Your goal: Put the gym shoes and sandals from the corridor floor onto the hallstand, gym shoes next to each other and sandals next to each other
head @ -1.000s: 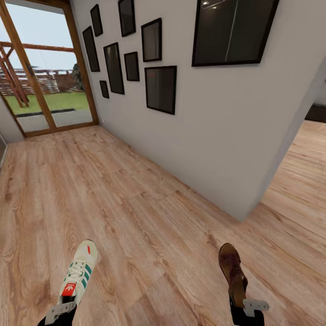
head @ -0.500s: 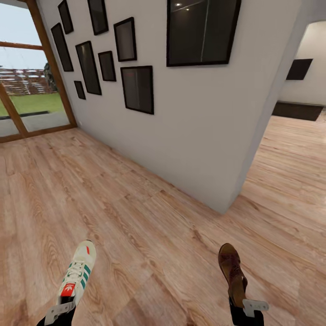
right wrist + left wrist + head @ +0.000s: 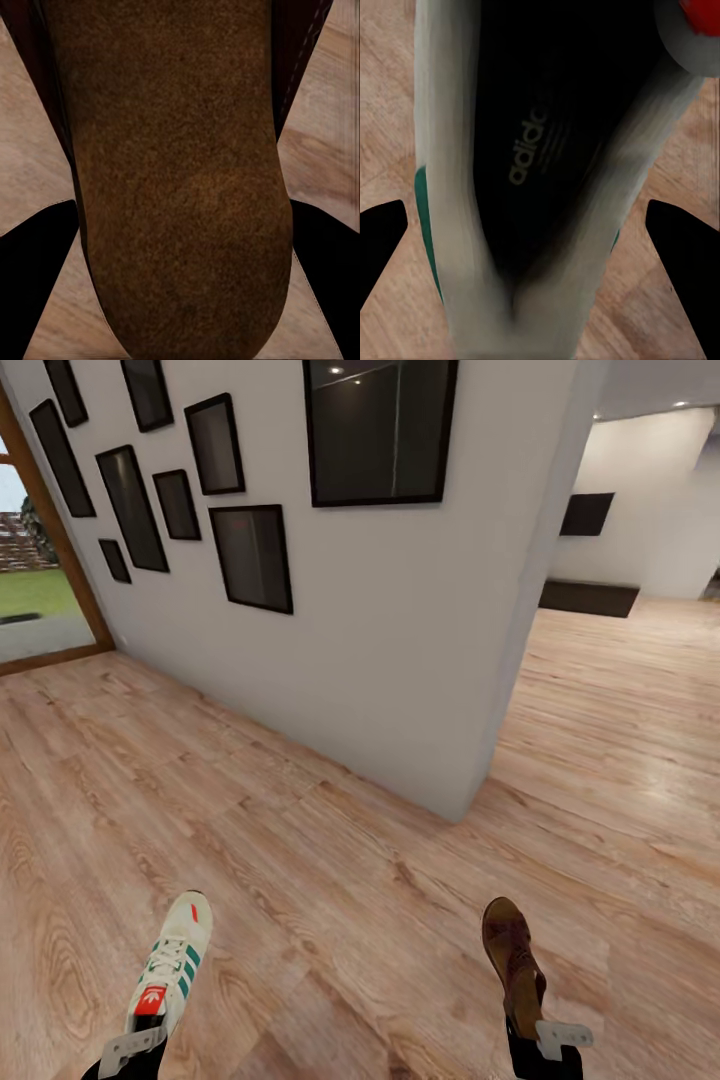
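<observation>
Corridor floor (image 3: pixel 330 840): light wood-grain planks, running past a white wall (image 3: pixel 400 660) hung with black frames (image 3: pixel 250 555); wall ends at a corner, a further room beyond. Left tool (image 3: pixel 135 1050) clamped on a gym shoe (image 3: pixel 175 960), held above the floor. Right tool (image 3: pixel 545 1040) clamped on a brown sandal (image 3: pixel 512 960), likewise aloft.
</observation>
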Robot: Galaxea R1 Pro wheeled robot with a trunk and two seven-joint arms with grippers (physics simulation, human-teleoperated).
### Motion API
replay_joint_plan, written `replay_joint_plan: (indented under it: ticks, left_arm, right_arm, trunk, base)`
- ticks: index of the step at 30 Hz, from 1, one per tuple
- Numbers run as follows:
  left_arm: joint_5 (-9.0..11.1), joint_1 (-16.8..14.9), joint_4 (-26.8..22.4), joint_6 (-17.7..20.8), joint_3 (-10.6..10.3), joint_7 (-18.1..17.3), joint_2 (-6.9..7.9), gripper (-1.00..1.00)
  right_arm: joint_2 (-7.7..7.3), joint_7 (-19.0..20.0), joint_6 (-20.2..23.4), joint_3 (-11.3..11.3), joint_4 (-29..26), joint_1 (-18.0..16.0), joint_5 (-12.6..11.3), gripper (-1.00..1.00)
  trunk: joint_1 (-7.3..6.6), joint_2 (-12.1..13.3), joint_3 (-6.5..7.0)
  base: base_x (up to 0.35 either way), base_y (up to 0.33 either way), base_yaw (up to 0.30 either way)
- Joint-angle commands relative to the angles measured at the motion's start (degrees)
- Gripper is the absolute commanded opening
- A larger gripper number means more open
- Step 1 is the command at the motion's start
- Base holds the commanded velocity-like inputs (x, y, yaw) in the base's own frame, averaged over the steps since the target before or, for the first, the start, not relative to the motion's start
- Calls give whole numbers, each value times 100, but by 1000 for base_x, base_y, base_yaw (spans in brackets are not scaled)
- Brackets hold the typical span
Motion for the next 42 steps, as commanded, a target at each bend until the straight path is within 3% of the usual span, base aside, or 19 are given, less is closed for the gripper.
replay_joint_plan:
  ticks: [1,14,22,25,32,42]
  left_arm:
    - [-29,-5,-1,-19,49,-32,-1,-100]
    - [-29,-5,-1,-19,49,-32,-1,-100]
    - [-75,-5,309,-133,9,-52,8,-100]
    - [-157,-5,337,-204,6,-57,8,-100]
    - [-556,-5,357,-237,5,-70,1,-100]
    - [-626,-5,360,-239,5,-76,-1,-100]
  right_arm:
    - [3,-15,-20,-33,7,-6,60,-100]
    - [3,-15,-20,-28,7,-6,60,-100]
    - [4,-15,-20,-28,7,-6,60,-100]
    - [5,-15,-20,-28,7,-6,60,-100]
    - [8,-15,-20,-28,7,-6,60,-100]
    - [11,-15,-20,-28,7,-6,60,-100]
  trunk:
    - [-1,-2,-4]
    - [-1,-2,-4]
    - [-1,-2,-4]
    - [-1,-2,-4]
    - [-1,-2,-4]
    - [-1,-2,-4]
  base:
    - [0,0,-267]
    - [0,0,-267]
    - [0,0,-267]
    - [0,0,-267]
    - [0,0,-267]
    - [0,0,-267]
